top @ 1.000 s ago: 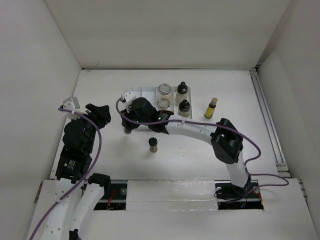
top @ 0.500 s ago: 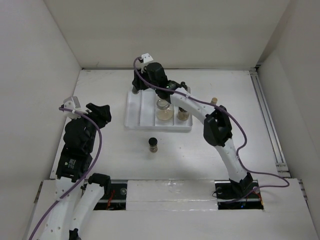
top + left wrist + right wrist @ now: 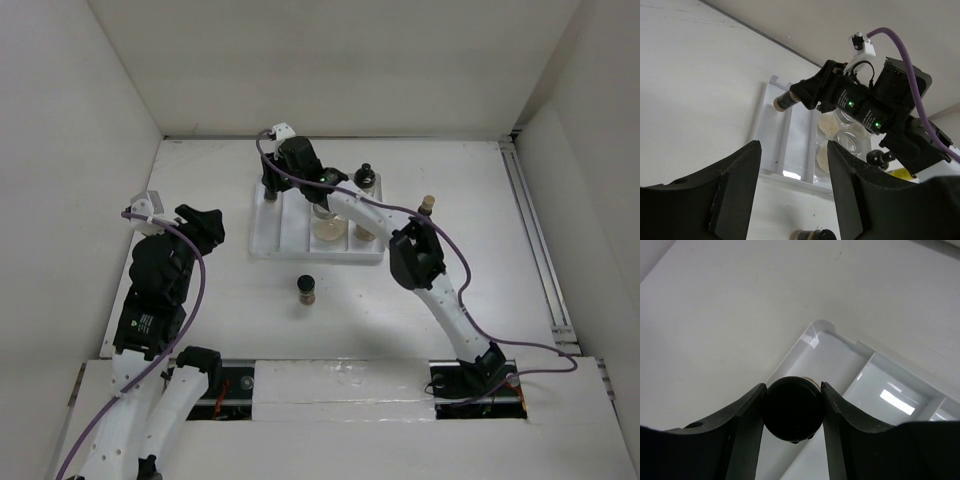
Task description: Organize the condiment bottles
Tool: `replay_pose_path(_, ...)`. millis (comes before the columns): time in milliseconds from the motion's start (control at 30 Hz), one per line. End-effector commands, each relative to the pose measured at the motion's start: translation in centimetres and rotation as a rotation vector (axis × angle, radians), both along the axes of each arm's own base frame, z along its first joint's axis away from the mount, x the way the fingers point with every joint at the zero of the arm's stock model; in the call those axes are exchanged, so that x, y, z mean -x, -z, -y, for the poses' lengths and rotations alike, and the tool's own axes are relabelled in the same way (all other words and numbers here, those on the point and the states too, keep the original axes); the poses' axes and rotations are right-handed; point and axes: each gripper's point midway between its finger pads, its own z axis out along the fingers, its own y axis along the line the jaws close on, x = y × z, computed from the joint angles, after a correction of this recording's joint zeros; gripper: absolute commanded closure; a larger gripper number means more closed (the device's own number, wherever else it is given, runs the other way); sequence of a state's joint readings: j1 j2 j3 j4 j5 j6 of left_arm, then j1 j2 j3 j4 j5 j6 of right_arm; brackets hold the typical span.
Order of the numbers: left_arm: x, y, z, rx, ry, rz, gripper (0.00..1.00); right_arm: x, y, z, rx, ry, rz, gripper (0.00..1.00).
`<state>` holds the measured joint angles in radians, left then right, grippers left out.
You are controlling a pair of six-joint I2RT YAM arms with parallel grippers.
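My right gripper (image 3: 272, 188) is shut on a black-capped spice bottle (image 3: 792, 408) and holds it over the far left corner of the white ridged tray (image 3: 265, 235). The left wrist view shows this bottle (image 3: 784, 101) tilted just above the tray's left slot (image 3: 800, 135). Two clear jars with beige contents (image 3: 327, 228) and a black-capped bottle (image 3: 366, 177) stand in the tray's right part. A slim yellow bottle (image 3: 427, 205) stands right of the tray, partly behind my right arm. One brown spice bottle (image 3: 307, 290) stands alone in front of the tray. My left gripper (image 3: 205, 225) is open and empty, left of the tray.
White walls close in the table on the left, back and right. A metal rail (image 3: 535, 240) runs along the right side. My right arm (image 3: 420, 260) stretches across the tray's right half. The lone bottle's cap shows low between my left fingers (image 3: 810, 235).
My right gripper carried the bottle from the table at the tray's front left corner up and over to the tray's far left corner. The left arm has hardly moved.
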<state>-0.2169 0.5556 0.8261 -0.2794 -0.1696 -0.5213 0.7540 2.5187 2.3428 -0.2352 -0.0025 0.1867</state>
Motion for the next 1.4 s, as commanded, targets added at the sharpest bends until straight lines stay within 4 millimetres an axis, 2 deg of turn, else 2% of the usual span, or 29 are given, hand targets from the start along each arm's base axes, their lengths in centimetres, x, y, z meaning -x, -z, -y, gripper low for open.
replay_pose_path(0, -0.3, -1.0, 0.4, 0.005, 0.015, 0.038, 0.48, -1.0, -4.2, -0.9, -0.042, 0.027, 0.118, 0.62)
replay_pose_path(67, -0.3, -1.0, 0.4, 0.005, 0.015, 0.038, 0.48, -1.3, -2.7, -0.9, -0.017, 0.033, 0.111, 0.59)
replay_pose_path(100, -0.3, -1.0, 0.3, -0.004, 0.016, 0.039, 0.48, -0.8, -3.1, -1.5, -0.024, 0.022, 0.117, 0.59)
replay_pose_path(200, -0.3, -1.0, 0.3, -0.004, 0.016, 0.039, 0.48, -0.7, -1.8, -1.7, 0.008, 0.027, 0.12, 0.58)
replay_pose_path(500, -0.3, -1.0, 0.5, -0.003, 0.025, 0.038, 0.48, -0.5, -0.5, -2.0, 0.033, 0.026, 0.117, 0.52)
replay_pose_path(600, -0.3, -1.2, 1.1, -0.008, 0.061, 0.048, 0.48, 0.0, -1.1, -2.1, 0.025, 0.003, 0.113, 0.31)
replay_pose_path(633, -0.3, -0.7, 1.2, -0.033, 0.075, 0.04, 0.47, 0.0, -1.1, -2.1, 0.018, 0.007, 0.107, 0.21)
replay_pose_path(700, -0.2, -1.0, 1.7, -0.046, 0.107, 0.052, 0.45, 0.5, -4.4, -2.4, -0.038, -0.013, 0.136, 0.14)
replay_pose_path(733, -0.2, -1.0, 1.8, -0.044, 0.118, 0.052, 0.45, 0.6, -4.8, -2.2, -0.04, -0.013, 0.138, 0.12)
replay_pose_path(767, -0.3, -0.7, 2.1, -0.058, 0.133, 0.054, 0.44, 1.1, -7.1, -2.2, -0.076, -0.02, 0.154, 0.08)
replay_pose_path(833, -0.4, -1.1, 2.8, -0.074, 0.183, 0.072, 0.43, 1.6, -9.5, -1.9, -0.101, -0.028, 0.175, 0.04)
replay_pose_path(867, -0.4, -0.6, 3.1, -0.074, 0.197, 0.064, 0.43, 1.7, -12.1, -1.0, -0.134, -0.024, 0.192, 0.03)
replay_pose_path(900, -0.3, -0.9, 3.4, -0.082, 0.216, 0.078, 0.43, 2.0, -13.5, -0.7, -0.146, -0.024, 0.204, 0.03)
replay_pose_path(933, -0.3, -1.0, 4.1, -0.09, 0.259, 0.094, 0.41, 1.4, -14.7, 0.6, -0.156, -0.011, 0.215, 0.03)
replay_pose_path(967, -0.2, -1.3, 4.5, -0.086, 0.283, 0.108, 0.39, 1.5, -15.3, 1.2, -0.171, -0.009, 0.212, 0.03)
replay_pose_path(1000, -0.1, -1.2, 4.9, -0.095, 0.312, 0.114, 0.35, 1.8, -18.3, 2.5, -0.205, 0.007, 0.234, 0.03)
replay_pose_path(1067, -0.1, -1.0, 6.4, -0.1, 0.4, 0.116, 0.31, 1.3, -20.5, 5.2, -0.226, 0.035, 0.248, 0.03)
replay_pose_path(1100, -0.2, -0.3, 6.8, -0.098, 0.423, 0.097, 0.31, 2.2, -22.3, 7.1, -0.251, 0.056, 0.244, 0.03)
replay_pose_path(1133, -0.2, -0.1, 7.1, -0.108, 0.444, 0.09, 0.31, 2.4, -23.1, 8.6, -0.259, 0.075, 0.242, 0.03)
replay_pose_path(1167, -0.4, 0.4, 7.9, -0.105, 0.476, 0.076, 0.31, 2.1, -24.2, 10.9, -0.276, 0.11, 0.254, 0.03)
replay_pose_path(1200, -0.5, 0.7, 8.2, -0.103, 0.496, 0.062, 0.31, 2.4, -21.9, 12.4, -0.251, 0.131, 0.215, 0.03)
replay_pose_path(1233, -0.8, 0.6, 8.3, -0.114, 0.498, 0.06, 0.31, 4.4, -26.1, 14.8, -0.308, 0.145, 0.272, 0.03)
replay_pose_path(1267, -1.4, 1.8, 8.6, -0.112, 0.513, 0.006, 0.31, 4.5, -27.3, 17.1, -0.323, 0.185, 0.304, 0.03)
replay_pose_path(1300, -1.8, 1.8, 8.9, -0.11, 0.523, -0.006, 0.31, 5.3, -27.7, 18.7, -0.332, 0.211, 0.304, 0.03)
replay_pose_path(1333, -2.0, 1.9, 9.1, -0.108, 0.533, -0.015, 0.31, 7.3, -28.7, 20.7, -0.341, 0.222, 0.32, 0.03)
replay_pose_path(1367, -2.7, 2.1, 9.2, -0.107, 0.534, -0.035, 0.3, 8.2, -29.1, 21.8, -0.344, 0.231, 0.327, 0.03)
